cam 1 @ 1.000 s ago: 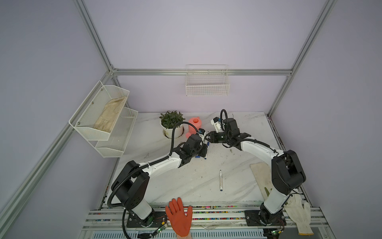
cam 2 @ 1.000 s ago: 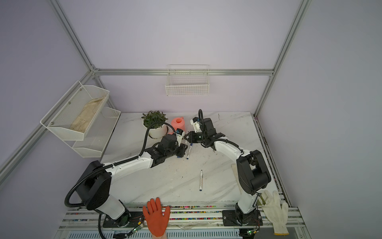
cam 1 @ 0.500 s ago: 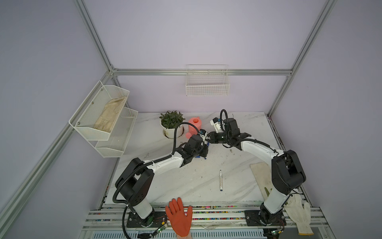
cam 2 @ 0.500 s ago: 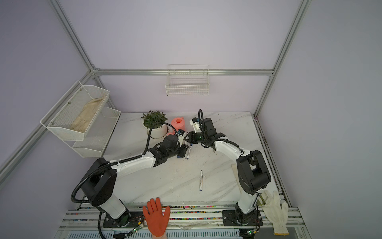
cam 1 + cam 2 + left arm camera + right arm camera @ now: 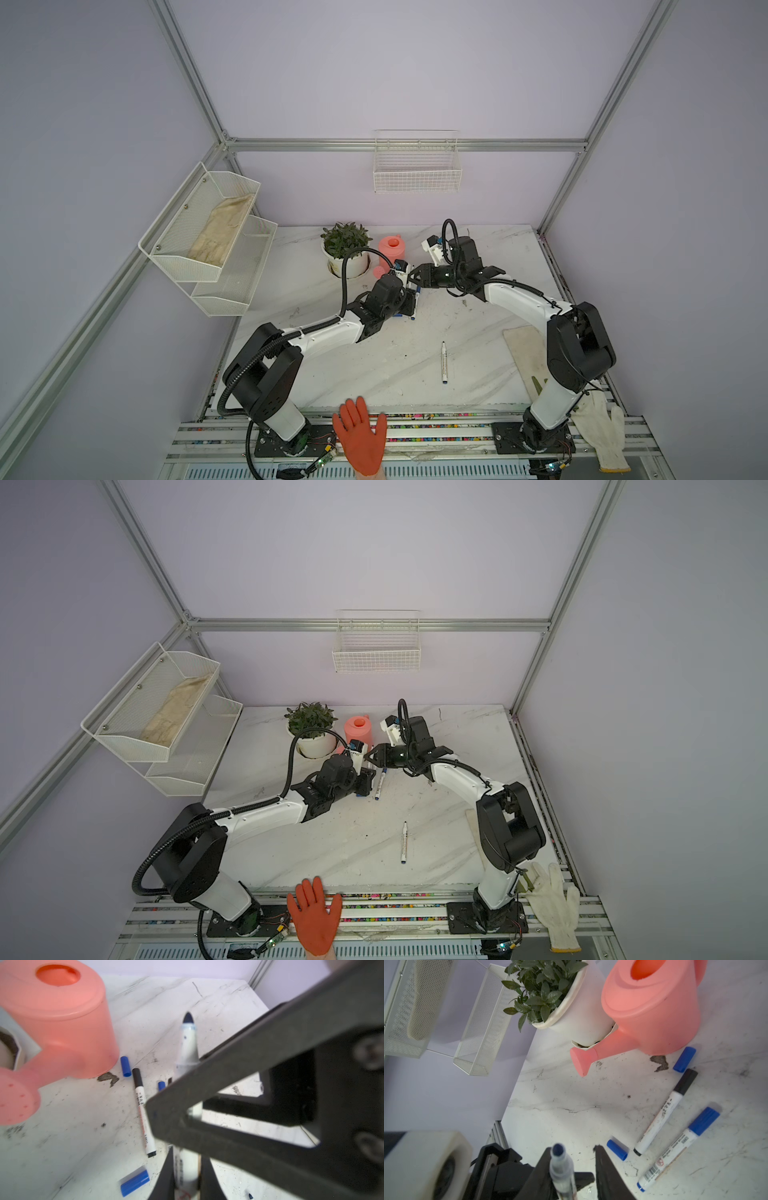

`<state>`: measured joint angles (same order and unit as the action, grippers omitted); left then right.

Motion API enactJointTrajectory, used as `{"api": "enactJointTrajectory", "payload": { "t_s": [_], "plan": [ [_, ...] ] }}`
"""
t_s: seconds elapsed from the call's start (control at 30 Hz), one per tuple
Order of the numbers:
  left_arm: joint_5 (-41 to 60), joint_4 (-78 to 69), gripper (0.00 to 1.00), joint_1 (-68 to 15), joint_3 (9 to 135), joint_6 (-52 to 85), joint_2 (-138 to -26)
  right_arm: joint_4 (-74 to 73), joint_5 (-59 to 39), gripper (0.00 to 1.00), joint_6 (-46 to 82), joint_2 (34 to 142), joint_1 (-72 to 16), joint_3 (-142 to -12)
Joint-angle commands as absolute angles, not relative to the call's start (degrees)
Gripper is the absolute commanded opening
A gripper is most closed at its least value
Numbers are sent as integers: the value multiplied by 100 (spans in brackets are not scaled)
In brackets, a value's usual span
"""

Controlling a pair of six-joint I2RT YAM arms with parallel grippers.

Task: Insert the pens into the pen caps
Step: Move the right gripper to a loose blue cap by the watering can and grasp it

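We log: left end effector point(image 5: 186, 1164) clamped on uncapped blue pen point(image 5: 188, 1043), held above worktop point(image 5: 571, 1105). Right end effector point(image 5: 574, 1151) spread, jaws apart either side of that pen's tip. Black-capped pen point(image 5: 662, 1113) and blue-capped pen point(image 5: 679, 1147) lie side by side on worktop. Blue cap point(image 5: 684, 1059) just beside watering can point(image 5: 652, 1007). Second blue cap point(image 5: 617, 1149) near black-capped pen's end.

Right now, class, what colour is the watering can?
Salmon pink; the can shows best in the right wrist view.
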<state>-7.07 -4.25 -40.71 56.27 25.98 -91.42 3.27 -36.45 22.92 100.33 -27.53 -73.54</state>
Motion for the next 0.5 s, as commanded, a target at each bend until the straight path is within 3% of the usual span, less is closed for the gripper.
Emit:
{"api": "enactJointTrajectory", "payload": {
  "t_s": [0.0, 0.23, 0.47],
  "plan": [
    [-2239, 95, 0, -3986, 5294, 3633, -8761, 908, -2675, 39, 2336, 10445, -2653, -7909],
    [-2987, 308, 0, -3973, 4772, 4542, -8517, 1671, -1978, 39, 2074, 11446, -2651, -9127],
    [-3032, 163, 0, -3968, 4710, 4173, -8475, 1948, -1961, 39, 1937, 12162, -2657, -10026]
  ]
}}
